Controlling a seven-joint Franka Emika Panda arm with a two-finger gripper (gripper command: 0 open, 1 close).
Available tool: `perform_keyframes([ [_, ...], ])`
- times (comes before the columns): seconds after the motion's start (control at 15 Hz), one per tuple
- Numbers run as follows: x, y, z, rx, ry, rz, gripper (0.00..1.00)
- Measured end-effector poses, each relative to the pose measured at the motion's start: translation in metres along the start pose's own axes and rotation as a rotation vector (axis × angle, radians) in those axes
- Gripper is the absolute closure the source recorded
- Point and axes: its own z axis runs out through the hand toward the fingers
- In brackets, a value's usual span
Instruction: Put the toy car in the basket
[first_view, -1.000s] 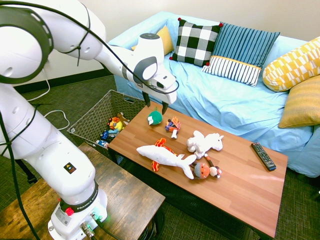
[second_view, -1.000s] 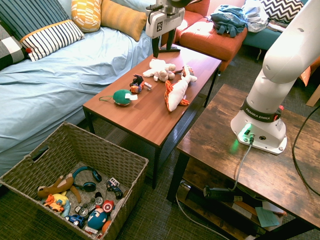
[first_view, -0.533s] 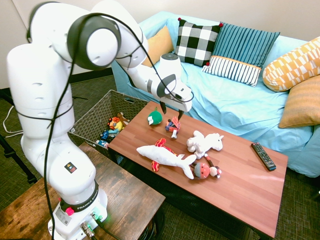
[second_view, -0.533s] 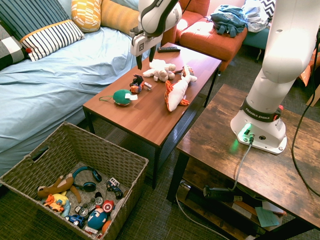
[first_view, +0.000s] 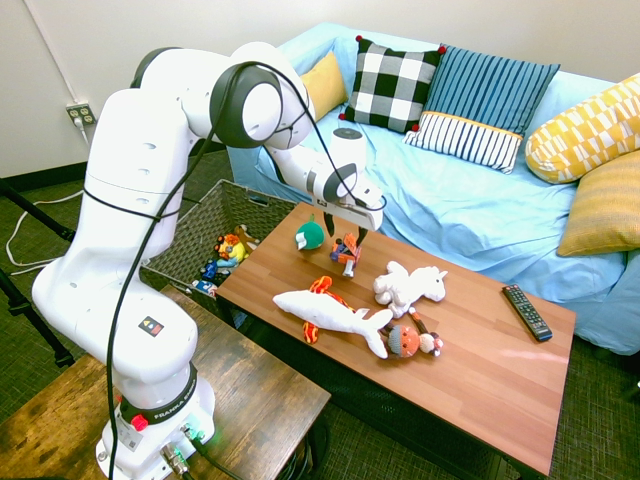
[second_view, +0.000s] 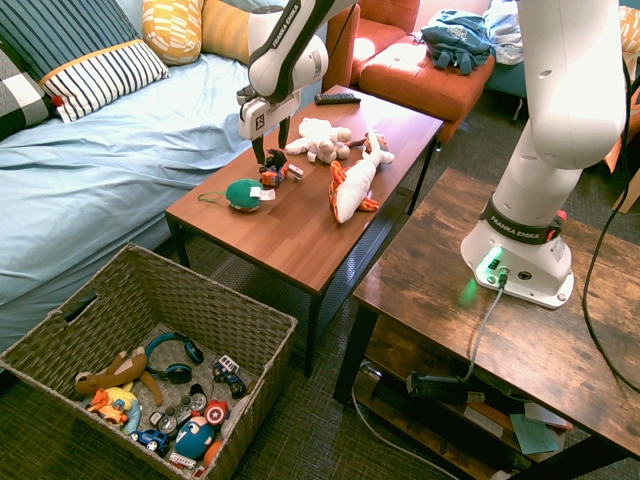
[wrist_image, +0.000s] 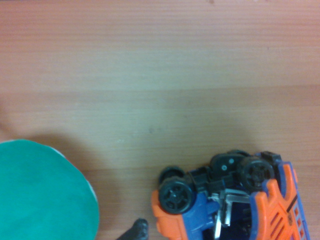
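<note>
The arm's base ring (second_view: 520, 236) reads "FRANKA EMIKA"; no other print is legible.

Blue-covered sofa (first_view: 470, 200), patterned cushions (first_view: 392, 84), wooden coffee table (first_view: 480, 375), dark carpet (first_view: 140, 205)

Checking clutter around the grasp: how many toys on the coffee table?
5. Green round toy at the basket end, toy car beside it under the gripper, shark at the front edge, white plush mid-table, monkey beside the shark's tail.
</note>
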Motion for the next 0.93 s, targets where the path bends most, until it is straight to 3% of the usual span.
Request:
perform_keyframes([
  [0.07, 0.001, 0.004, 0.007, -0.013, -0.002, 0.003, 1.0],
  [0.93, 0.004, -0.003, 0.024, -0.019, 0.028, -0.032, 1.0],
])
